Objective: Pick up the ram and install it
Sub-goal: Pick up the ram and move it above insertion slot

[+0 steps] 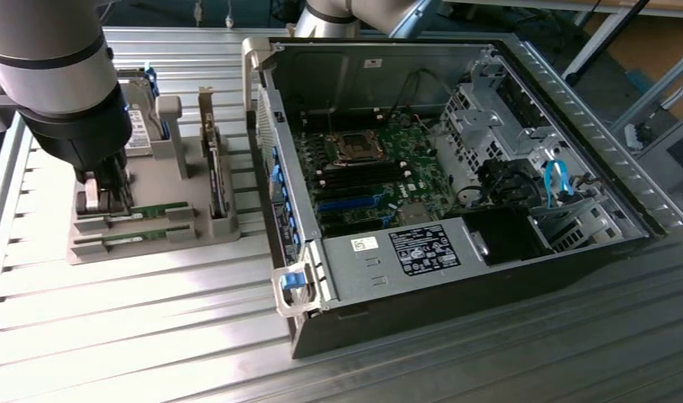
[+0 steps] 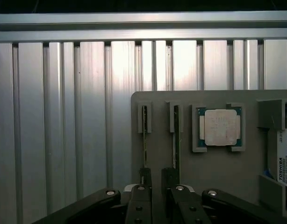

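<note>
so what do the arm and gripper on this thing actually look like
The arm is a thick silver-grey tube with a pale band, ending in a rounded black section. The gripper is black, built from angular linkage bars joined by shiny silver bolts, and it tapers to two narrow dark fingertips.

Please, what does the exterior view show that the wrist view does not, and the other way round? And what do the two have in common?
The exterior view adds the open computer case with its motherboard, and the arm above the holder. The wrist view adds the square silver processor chip seated in the holder. Both show the grey holder, two ram sticks standing on edge in its slots, the open gripper near them, and the ribbed metal table.
</note>
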`<state>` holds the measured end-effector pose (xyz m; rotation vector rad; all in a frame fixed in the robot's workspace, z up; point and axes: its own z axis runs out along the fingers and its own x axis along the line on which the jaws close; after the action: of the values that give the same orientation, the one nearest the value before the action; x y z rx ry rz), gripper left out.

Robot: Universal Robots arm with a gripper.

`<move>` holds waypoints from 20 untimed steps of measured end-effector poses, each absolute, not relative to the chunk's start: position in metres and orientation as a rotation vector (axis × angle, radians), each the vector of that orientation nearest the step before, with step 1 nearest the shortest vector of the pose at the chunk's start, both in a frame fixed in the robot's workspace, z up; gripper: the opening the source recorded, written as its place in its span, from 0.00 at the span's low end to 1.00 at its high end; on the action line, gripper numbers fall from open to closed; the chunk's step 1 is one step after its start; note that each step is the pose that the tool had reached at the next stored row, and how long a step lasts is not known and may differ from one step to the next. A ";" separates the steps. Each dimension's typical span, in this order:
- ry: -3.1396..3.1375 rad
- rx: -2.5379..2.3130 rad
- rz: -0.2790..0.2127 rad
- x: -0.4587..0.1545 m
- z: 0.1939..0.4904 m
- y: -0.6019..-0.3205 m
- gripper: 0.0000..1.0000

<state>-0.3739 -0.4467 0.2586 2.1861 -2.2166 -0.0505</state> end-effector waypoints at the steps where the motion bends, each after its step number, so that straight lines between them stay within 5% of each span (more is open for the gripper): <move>1: -2.216 2.186 -0.050 -0.374 0.259 -0.447 0.24; 20: -2.216 2.186 -0.050 -0.374 0.234 -0.447 0.24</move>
<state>-0.3739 -0.4471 0.2345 2.1863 -2.2164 -0.0505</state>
